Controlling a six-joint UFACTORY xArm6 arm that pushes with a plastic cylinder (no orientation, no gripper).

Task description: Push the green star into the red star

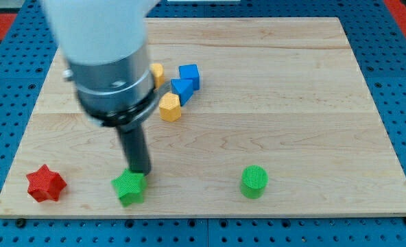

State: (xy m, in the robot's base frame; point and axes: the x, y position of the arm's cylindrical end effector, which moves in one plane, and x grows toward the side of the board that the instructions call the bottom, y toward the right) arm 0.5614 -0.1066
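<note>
1. Green star (129, 187) is found at the lower left of the frame, near the bottom edge of the wooden board (292, 89); the red star (45, 184) lies to its left, apart from it, near the lower left corner.
2. It is judged to be a small, light, rigid block that should slide easily on smooth wood; its points make it likely to spin if it is pushed off-centre.
3. No grasp is possible: the arm ends in a plain rod with nothing to spread or pinch. The tip (141, 171) is seen resting at the star's upper right edge, touching it or just beside it; which cannot be told.
4. Contact is best made on the star's right side, in line with its middle, so that it is driven leftward toward the red star.
5. The board is flat, pale and bare between the two stars, so the path looks clear.
6. Little room is left below: the bottom edge is near, and a downward-angled push could send the star off.
7. Other blocks are well apart: a green cylinder (254, 181) at lower centre, and blue blocks (186, 81) and yellow blocks (169, 107) at the upper middle.
</note>
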